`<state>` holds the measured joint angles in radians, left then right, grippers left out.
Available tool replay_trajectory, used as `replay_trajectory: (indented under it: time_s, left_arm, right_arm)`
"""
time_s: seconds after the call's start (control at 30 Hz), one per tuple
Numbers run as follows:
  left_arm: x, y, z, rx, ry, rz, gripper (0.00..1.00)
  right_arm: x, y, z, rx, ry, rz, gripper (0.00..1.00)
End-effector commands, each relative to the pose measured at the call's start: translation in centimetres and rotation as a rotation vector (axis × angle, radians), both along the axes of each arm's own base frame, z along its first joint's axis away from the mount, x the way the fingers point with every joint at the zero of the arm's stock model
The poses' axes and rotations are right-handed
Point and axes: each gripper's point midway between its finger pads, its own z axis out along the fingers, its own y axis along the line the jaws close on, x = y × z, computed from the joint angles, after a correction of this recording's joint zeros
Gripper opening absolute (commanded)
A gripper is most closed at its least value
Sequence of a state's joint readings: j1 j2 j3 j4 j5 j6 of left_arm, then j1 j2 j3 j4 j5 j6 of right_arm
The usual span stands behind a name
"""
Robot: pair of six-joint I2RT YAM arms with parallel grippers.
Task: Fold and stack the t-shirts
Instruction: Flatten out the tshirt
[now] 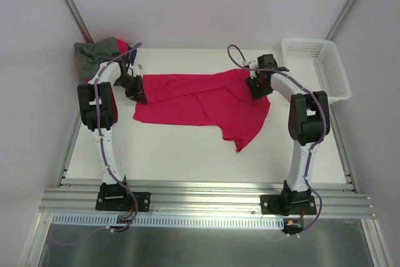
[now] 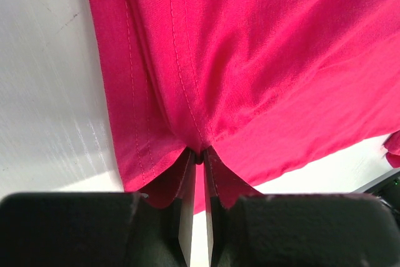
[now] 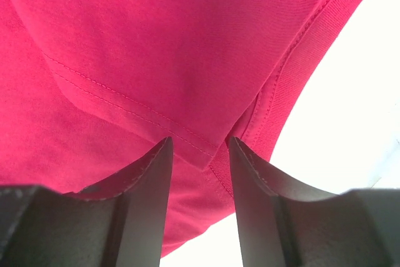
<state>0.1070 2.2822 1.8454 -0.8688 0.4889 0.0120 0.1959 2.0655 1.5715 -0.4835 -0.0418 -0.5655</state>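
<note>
Near edge of the worktop [image 1: 187, 161]: bare white surface between the arm bases and the cloth.
Red t-shirt [image 1: 194, 98]: spread flat mid-worktop, partly doubled over itself, with one flap trailing toward the near edge on the right.
Left end effector [image 2: 199, 154]: fingers all but closed, pinching a stitched fold of the red t-shirt at its left end.
Right end effector [image 3: 200, 145]: fingers partway apart at the shirt's far right corner; a hem corner and a ribbed band lie between them, with no clamp visible.
Far left corner: grey-green t-shirt [image 1: 94, 51] in a heap behind the left arm.
Far right: white basket [image 1: 340, 70] at the worktop's edge, beside the right arm.
Risk: if the arms lift now, only the left side would likely rise and drag the cloth askew, because the right fingers are not closed on it.
Second risk: the left pinch looks to take more than one layer, so the fold could come out bunched.
Long axis: runs left to right, from one end effector to the other.
Heading: the ribbed band suggests the neck end lies right and the hem left, as a judgement only.
</note>
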Motion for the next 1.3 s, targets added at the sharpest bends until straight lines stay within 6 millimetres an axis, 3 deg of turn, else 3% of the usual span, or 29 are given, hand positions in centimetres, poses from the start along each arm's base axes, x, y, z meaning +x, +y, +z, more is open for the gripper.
replay_trajectory:
  time_s: [0.0,0.37,0.6,0.87,1.17,1.27]
  left_arm:
    - [0.4,0.5,2.0,-0.001,-0.038,0.021,0.08]
    - [0.6,0.3,2.0,-0.012,-0.043,0.018,0.08]
    - [0.6,0.3,2.2,-0.009,-0.048,0.017,0.08]
    - [0.4,0.3,2.2,-0.009,-0.044,0.018,0.08]
    - [0.2,0.3,2.3,-0.011,-0.044,0.018,0.08]
    - [0.2,0.2,2.5,-0.009,-0.048,0.015,0.08]
  right_arm:
    - [-0.1,0.4,1.7,0.014,-0.028,0.022,0.45]
    - [-1.6,-0.3,1.4,0.002,-0.008,0.028,0.42]
    - [-1.2,-0.3,1.4,0.002,-0.017,0.027,0.31]
    - [-0.5,-0.5,1.5,-0.006,-0.033,0.020,0.31]
    - [-0.1,-0.7,1.6,-0.016,-0.050,0.018,0.01]
    - [0.3,-0.9,2.2,-0.025,-0.070,0.007,0.01]
